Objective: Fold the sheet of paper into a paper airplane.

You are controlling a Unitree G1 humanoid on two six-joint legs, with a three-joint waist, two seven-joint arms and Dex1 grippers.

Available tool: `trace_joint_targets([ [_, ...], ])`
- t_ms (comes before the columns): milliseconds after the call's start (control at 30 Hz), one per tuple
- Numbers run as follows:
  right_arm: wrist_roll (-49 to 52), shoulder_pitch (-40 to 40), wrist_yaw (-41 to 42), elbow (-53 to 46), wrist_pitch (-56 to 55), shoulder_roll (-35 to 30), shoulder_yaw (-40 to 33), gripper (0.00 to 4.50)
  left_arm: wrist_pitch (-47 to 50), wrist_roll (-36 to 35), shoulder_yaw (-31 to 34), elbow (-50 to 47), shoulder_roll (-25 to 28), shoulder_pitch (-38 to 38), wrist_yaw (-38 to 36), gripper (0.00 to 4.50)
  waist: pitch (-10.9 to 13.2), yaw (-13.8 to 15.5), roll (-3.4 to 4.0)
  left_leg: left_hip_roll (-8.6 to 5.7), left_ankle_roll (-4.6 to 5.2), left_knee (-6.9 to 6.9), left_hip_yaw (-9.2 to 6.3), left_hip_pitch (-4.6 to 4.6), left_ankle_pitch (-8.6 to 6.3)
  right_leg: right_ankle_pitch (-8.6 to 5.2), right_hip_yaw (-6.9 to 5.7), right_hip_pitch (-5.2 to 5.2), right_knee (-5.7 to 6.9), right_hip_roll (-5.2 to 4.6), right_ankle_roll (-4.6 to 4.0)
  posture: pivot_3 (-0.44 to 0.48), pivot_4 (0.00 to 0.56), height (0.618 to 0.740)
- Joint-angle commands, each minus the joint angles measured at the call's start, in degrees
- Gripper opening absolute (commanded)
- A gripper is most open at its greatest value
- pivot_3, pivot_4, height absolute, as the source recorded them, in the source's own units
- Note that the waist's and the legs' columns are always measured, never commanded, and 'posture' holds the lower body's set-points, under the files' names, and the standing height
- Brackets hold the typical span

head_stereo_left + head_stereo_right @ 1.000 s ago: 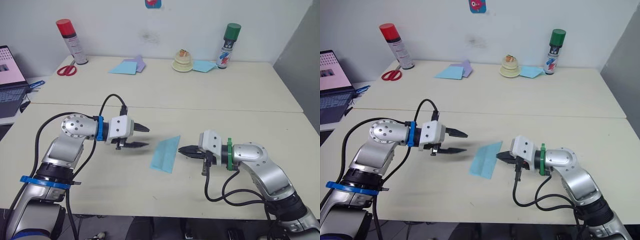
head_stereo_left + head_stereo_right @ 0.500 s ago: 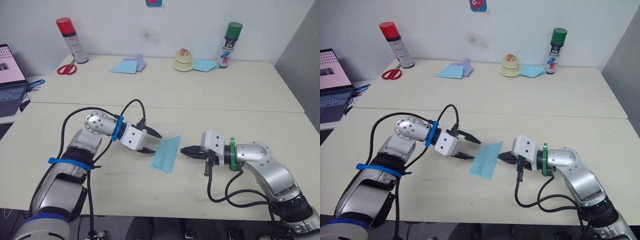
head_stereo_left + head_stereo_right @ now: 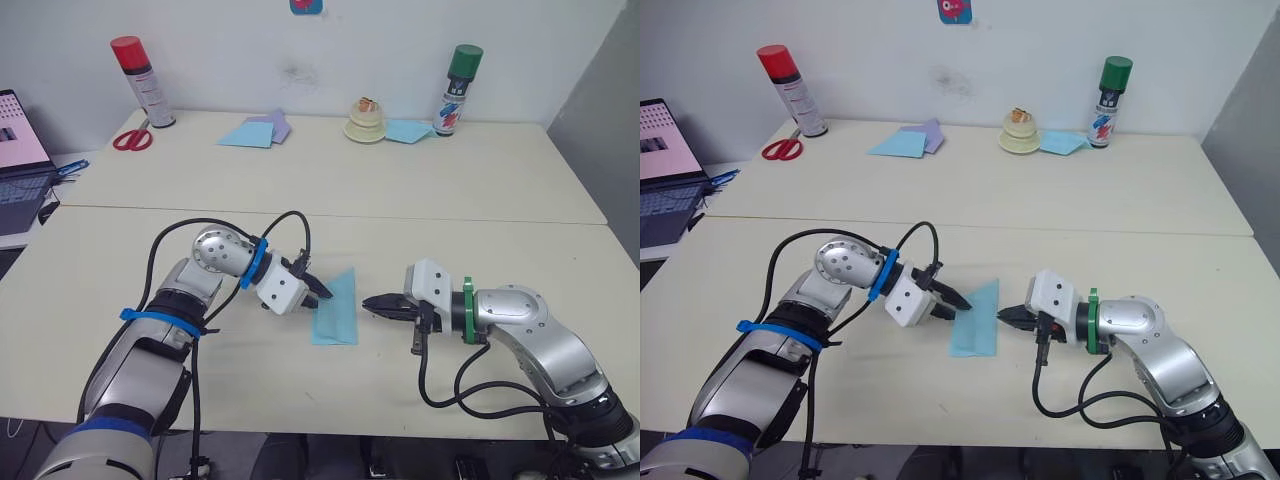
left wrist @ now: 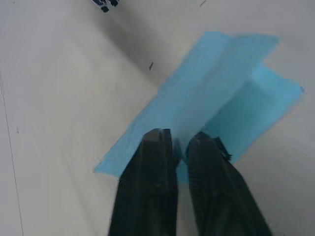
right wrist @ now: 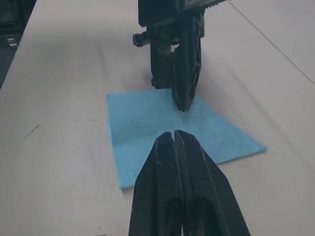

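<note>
We close our nearly closed left gripper [image 4: 179, 145] on the edge of the sheet of paper [image 3: 335, 310], keeping the closed right gripper [image 3: 368, 301] beside its edge.

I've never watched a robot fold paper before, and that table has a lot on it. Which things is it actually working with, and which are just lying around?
In use:
sheet of paper, partly folded
left gripper, on the paper's edge
right gripper, shut beside the paper

Lying about, at the far side:
red-capped spray can
green-capped spray can
scissors
light-blue and lilac sheets
laptop
</note>
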Motion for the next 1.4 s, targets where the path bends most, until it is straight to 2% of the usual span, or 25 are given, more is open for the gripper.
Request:
trace_joint_targets([
  [33,1.5,-0.5,-0.2,-2.8,0.0,-0.4,-1.7,0.0,0.6,-1.0,-0.4,-4.3,0.9,-0.6,-0.1,0.03,0.0,0.0,0.0,0.0,0.0,0.0,0.0,0.01,0.0,0.0,0.02,0.0,0.0,0.0,0.0,0.0,0.15,0.729],
  [100,1.8,-0.4,-0.1,-3.1,0.1,-0.9,-2.2,0.0,4.6,-1.4,-0.8,-8.6,2.2,-0.4,-1.0,0.03,0.0,0.0,-0.01,0.0,0.0,0.0,-0.01,-0.01,0.0,0.0,0.01,0.0,0.0,0.0,0.0,0.0,0.15,0.729],
  [233,3.3,-0.1,0.8,-3.9,0.6,-3.0,-4.3,0.0,24.2,0.4,-2.1,-24.9,6.6,2.2,-3.8,0.03,0.0,-0.1,-0.01,0.01,0.0,0.0,-0.04,0.0,0.0,0.0,0.04,0.0,0.01,0.01,0.0,0.0,0.15,0.729],
  [300,4.2,0.1,1.4,-4.1,0.7,-4.3,-5.5,0.0,35.9,0.9,-2.3,-33.5,7.7,3.9,-3.6,0.03,0.0,-0.1,0.0,0.01,0.0,0.0,-0.04,0.03,0.0,0.0,0.05,0.01,0.02,0.01,0.0,0.0,0.15,0.729],
  [367,4.8,0.4,1.9,-4.1,0.9,-5.3,-6.5,0.0,43.0,3.3,-3.0,-38.7,7.9,5.0,-2.4,0.03,0.0,-0.1,0.0,0.01,0.0,0.0,-0.06,0.03,0.0,0.0,0.02,0.02,0.02,0.01,0.0,0.0,0.15,0.729],
  [500,5.3,0.4,1.8,-3.7,0.8,-6.2,-6.7,0.0,48.7,9.5,-5.0,-40.2,5.7,5.7,3.1,0.03,0.0,-0.1,0.0,-0.01,0.0,0.03,-0.08,0.06,0.01,0.0,0.01,0.05,0.05,0.05,0.0,0.0,0.15,0.729],
  [633,5.2,0.9,1.7,-3.6,0.5,-6.3,-6.6,0.0,56.4,12.4,-6.7,-40.1,1.6,5.4,6.7,0.03,0.0,-0.1,-0.01,-0.02,0.01,0.08,-0.06,0.07,0.01,0.02,0.03,0.06,0.08,0.06,0.03,0.0,0.15,0.729],
  [800,5.0,2.1,1.6,-4.0,0.3,-6.5,-6.7,0.0,59.1,11.7,-6.3,-40.6,-0.1,5.0,8.0,0.03,0.0,-0.1,0.0,-0.01,0.01,0.08,-0.06,0.05,0.01,0.02,0.07,0.05,0.05,0.06,0.03,0.0,0.15,0.729],
  [833,5.0,2.4,1.6,-4.1,0.2,-6.6,-6.8,0.0,58.5,11.2,-6.1,-40.5,0.3,4.8,7.6,0.53,0.0,-0.1,0.0,-0.01,0.01,0.08,-0.06,0.05,0.01,0.02,0.06,0.05,0.06,0.05,0.03,0.0,0.15,0.729],
  [900,5.0,2.8,1.6,-4.2,0.0,-6.7,-7.0,0.0,58.2,10.2,-5.6,-40.6,1.1,4.5,6.6,0.99,0.0,-0.1,0.0,0.0,0.01,0.08,-0.07,0.06,0.01,0.02,0.06,0.05,0.07,0.04,0.03,0.0,0.15,0.729],
  [1067,4.6,3.3,1.4,-4.8,-1.2,-7.1,-7.4,0.0,59.0,6.3,-3.5,-41.7,2.6,3.3,4.7,2.59,0.0,0.0,0.0,0.0,0.01,0.09,-0.08,0.06,0.02,0.02,0.03,0.06,0.09,0.04,0.02,0.0,0.15,0.729],
  [1233,5.6,6.2,0.7,-7.8,-1.0,-8.6,-10.0,0.0,56.5,-1.1,2.4,-44.8,7.6,5.3,2.4,4.16,0.0,-0.1,0.0,0.04,0.01,0.08,-0.06,0.05,0.01,0.01,0.06,0.04,0.06,0.04,0.02,0.0,0.15,0.729],
  [1267,5.4,7.1,0.1,-8.6,-0.9,-8.6,-10.4,0.18,57.7,-2.1,3.5,-45.5,8.6,5.8,2.5,4.49,0.0,-0.1,0.0,0.05,0.01,0.07,-0.06,0.06,0.01,0.01,0.07,0.04,0.06,0.04,0.02,0.0,0.15,0.729],
  [1333,5.5,9.0,-0.9,-10.4,-0.8,-8.1,-10.8,0.62,57.6,-5.0,6.0,-46.2,10.0,7.2,2.2,4.5,0.0,-0.1,0.0,0.06,0.0,0.07,-0.08,0.06,0.02,0.01,0.04,0.05,0.07,0.03,0.02,0.0,0.15,0.729],
  [1400,4.6,11.2,-3.2,-12.1,-1.2,-6.6,-10.0,1.26,59.2,-9.1,9.3,-47.2,10.7,9.4,2.7,4.5,0.0,-0.1,0.0,0.05,0.0,0.08,-0.08,0.06,0.02,0.01,0.04,0.05,0.08,0.01,0.02,0.0,0.15,0.729],
])
